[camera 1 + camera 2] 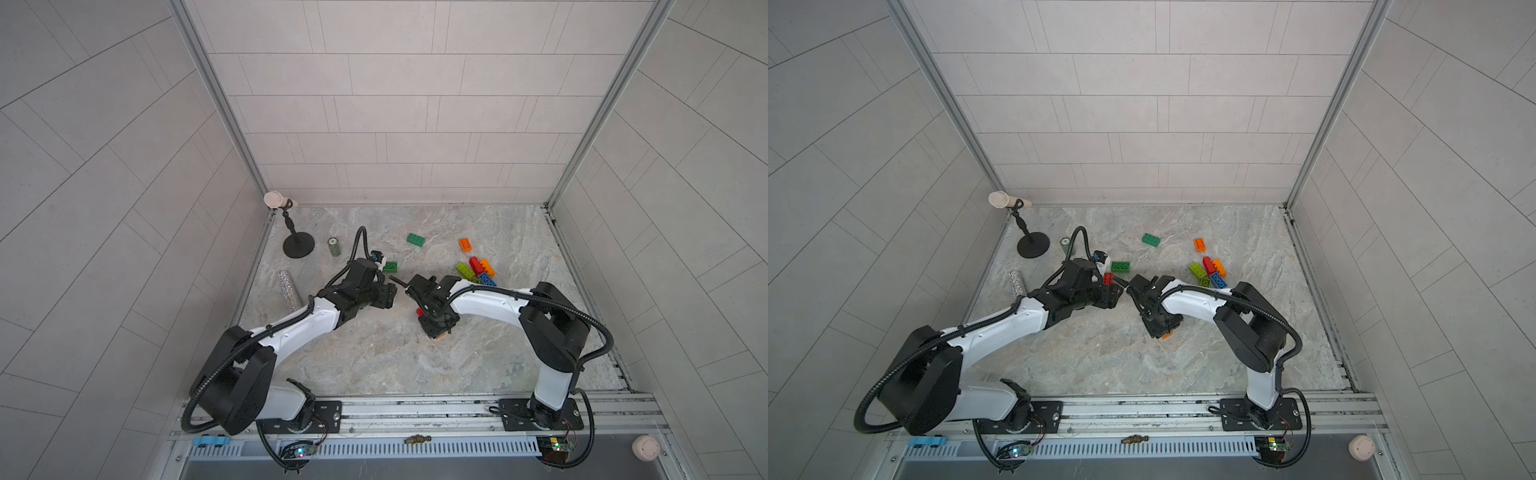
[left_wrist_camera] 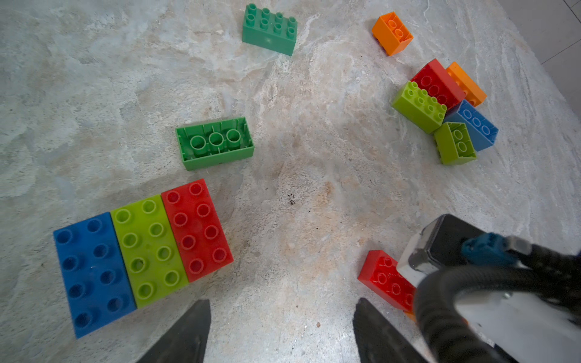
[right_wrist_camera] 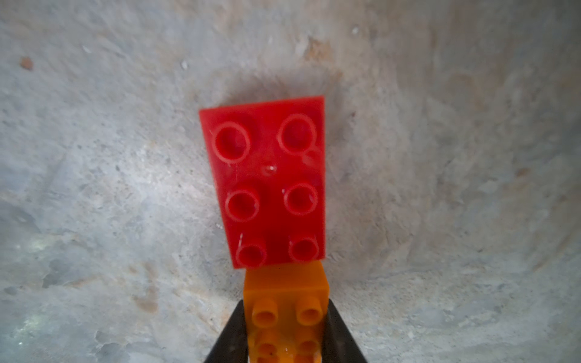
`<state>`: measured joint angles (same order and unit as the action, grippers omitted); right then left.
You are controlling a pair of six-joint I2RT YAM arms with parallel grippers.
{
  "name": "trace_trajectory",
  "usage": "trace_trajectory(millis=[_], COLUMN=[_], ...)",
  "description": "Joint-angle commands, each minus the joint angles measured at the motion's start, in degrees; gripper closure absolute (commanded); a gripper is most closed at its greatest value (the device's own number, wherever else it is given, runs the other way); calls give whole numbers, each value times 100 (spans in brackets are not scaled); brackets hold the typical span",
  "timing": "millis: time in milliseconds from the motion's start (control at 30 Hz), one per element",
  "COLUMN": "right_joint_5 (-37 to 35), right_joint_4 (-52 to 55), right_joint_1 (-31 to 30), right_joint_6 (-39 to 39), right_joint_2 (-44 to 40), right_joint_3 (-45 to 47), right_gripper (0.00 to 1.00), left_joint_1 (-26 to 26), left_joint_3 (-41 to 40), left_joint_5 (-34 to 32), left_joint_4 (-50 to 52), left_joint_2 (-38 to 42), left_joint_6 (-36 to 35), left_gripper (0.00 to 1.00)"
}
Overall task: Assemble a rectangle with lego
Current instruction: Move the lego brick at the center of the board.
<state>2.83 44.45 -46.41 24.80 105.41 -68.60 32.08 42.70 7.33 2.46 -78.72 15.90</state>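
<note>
My right gripper (image 3: 286,311) is clenched on an orange brick (image 3: 286,283), which lies end to end against a red brick (image 3: 270,179) on the counter (image 3: 94,157); my left gripper (image 2: 283,301) hangs released and empty near the blue-lime-red row (image 2: 147,251); the pick looks made, I judge; next I must lift clear without dragging the red one, then seat orange flush against that row.

Both top views look steeply down from high over the near edge of the table (image 1: 374,353), taking in all of it. Both wrist cameras face down at the table, the right one much closer, and they share one red brick (image 2: 385,279).
</note>
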Motion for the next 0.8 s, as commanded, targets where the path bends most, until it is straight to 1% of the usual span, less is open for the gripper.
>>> trace_trajectory(millis=[0, 300, 767], right_joint_5=[40, 119, 105], right_joint_4=[149, 319, 398], right_joint_1=[95, 70, -35], right_joint_6=[-241, -438, -409], right_joint_2=[188, 369, 448], right_joint_3=[-69, -250, -408], right_gripper=[73, 75, 76], left_joint_1=[23, 22, 27], left_joint_3=[0, 1, -13], left_joint_5=[-64, -56, -37], left_joint_4=[31, 1, -25], left_joint_2=[91, 63, 32], left_joint_6=[-78, -112, -129], left_gripper=[24, 24, 24])
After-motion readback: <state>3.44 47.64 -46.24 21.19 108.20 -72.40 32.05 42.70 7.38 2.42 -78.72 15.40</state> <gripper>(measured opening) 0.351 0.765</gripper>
